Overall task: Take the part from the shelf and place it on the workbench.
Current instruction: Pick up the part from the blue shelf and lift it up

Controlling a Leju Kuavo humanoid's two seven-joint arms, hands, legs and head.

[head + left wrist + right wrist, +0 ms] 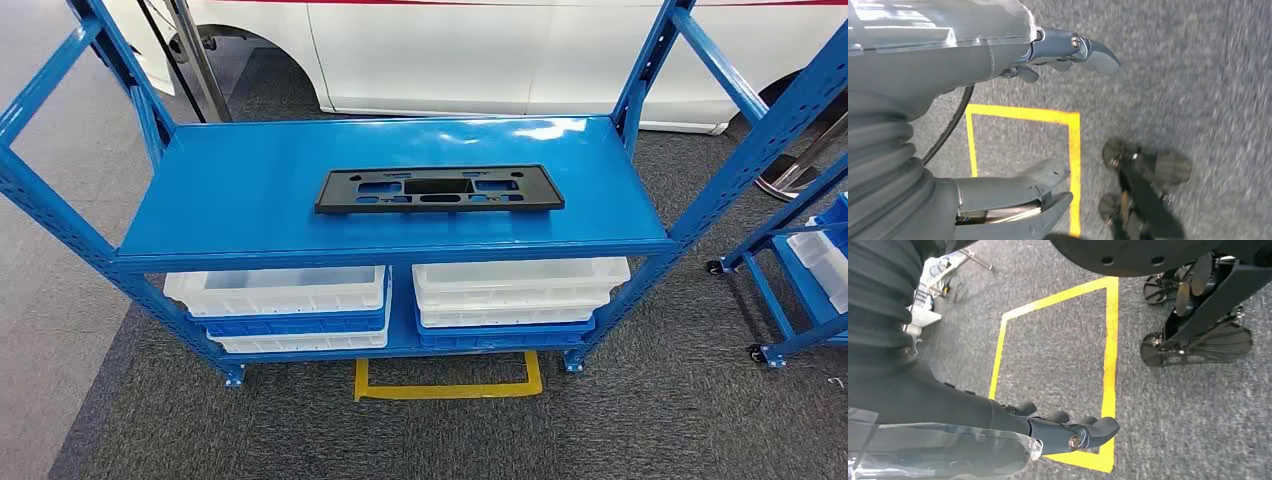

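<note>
Two hands hang at my sides, both holding nothing. My left hand [1048, 115] has thumb and fingers spread apart above the grey carpet [1198, 75] and a yellow tape square [1074, 150]. Ahead, the black part [438, 189] lies flat near the middle of the blue shelf [240, 200], well apart from me; white bins [280, 290] sit on the tier below. My right hand [1068, 427] has its fingers loosely extended, gripping nothing. I judge the task barely begun: the reach is not yet started. Next I need to raise both arms to the part's ends and lift it level.
</note>
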